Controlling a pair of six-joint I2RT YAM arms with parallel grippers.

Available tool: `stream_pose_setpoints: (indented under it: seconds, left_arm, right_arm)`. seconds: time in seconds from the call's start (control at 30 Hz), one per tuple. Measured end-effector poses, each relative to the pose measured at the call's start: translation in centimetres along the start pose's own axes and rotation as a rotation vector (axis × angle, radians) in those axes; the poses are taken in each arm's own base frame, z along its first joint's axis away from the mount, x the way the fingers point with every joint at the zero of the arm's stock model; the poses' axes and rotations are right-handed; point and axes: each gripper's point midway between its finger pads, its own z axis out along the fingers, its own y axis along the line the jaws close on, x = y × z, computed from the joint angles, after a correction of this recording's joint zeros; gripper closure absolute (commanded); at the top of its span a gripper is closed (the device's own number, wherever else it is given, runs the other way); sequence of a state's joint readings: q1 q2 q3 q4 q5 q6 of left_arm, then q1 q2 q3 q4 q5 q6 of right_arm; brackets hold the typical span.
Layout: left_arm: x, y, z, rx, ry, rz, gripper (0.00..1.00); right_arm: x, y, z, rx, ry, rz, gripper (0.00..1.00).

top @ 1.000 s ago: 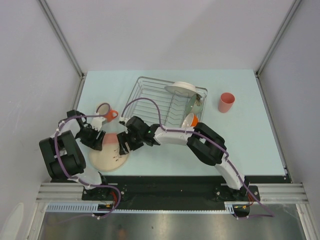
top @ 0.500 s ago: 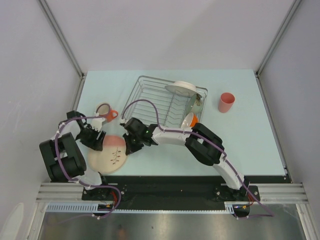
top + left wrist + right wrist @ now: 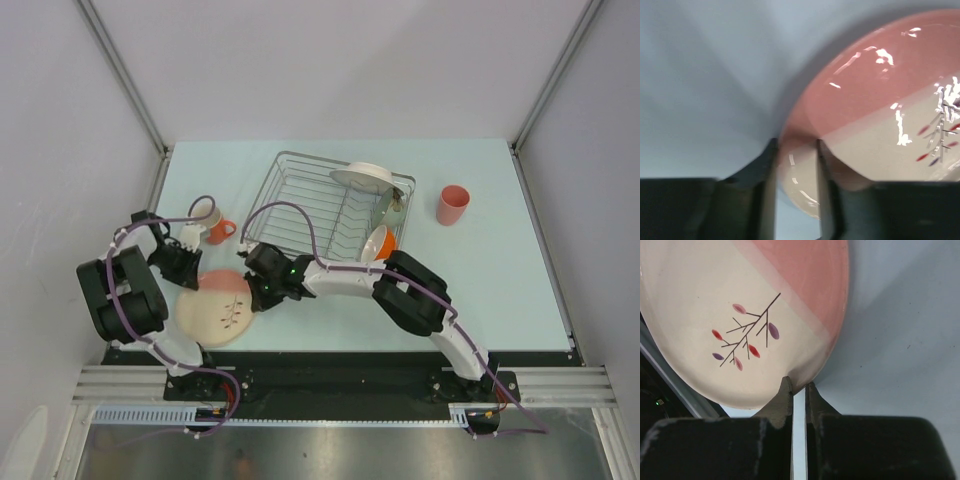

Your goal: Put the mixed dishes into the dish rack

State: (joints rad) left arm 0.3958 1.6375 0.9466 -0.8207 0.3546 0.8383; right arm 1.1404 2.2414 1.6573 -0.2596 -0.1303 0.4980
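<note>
Salmon-pink plate (image 3: 213, 310) is the one I'm working. It sits at the near-left of the table (image 3: 500, 270), short of the dish rack (image 3: 300, 200), with an arm on each side of it. My right gripper (image 3: 798, 390) is pressed right down on the plate's right rim, the edge nipped between the fingertips just by the little branch pattern. My left gripper (image 3: 795, 150) is at the opposite rim, jaws partly apart either side of the edge. I can't tell from the wrist view whether they're actually biting.

As I read the score, three are in: the white plate (image 3: 362, 178) at the rack's far end, the grey-green bowl (image 3: 388, 208) standing on edge beside it, and the orange bowl (image 3: 378, 241) at the near-right corner. Three are out: this plate, the orange mug (image 3: 213, 231) on the table just past my left arm, and the pink cup (image 3: 452, 204) standing to the right of the rack. So roughly halfway. I reckon the plate goes up and into the tines next.
</note>
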Motion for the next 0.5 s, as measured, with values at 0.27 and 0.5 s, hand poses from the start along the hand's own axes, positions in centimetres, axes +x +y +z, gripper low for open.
stream_pose_setpoints:
  seconds: [0.27,0.5]
  left_arm:
    - [-1.2,1.2,-0.1,0.017,0.007,-0.009,1.0]
    - [-1.4,1.0,-0.4,0.05,0.017,-0.013,0.58]
  right_arm:
    - [0.1,0.1,-0.3,0.039,-0.037,-0.053,1.0]
    - [0.0,-0.4,-0.5,0.045,-0.07,-0.099,1.0]
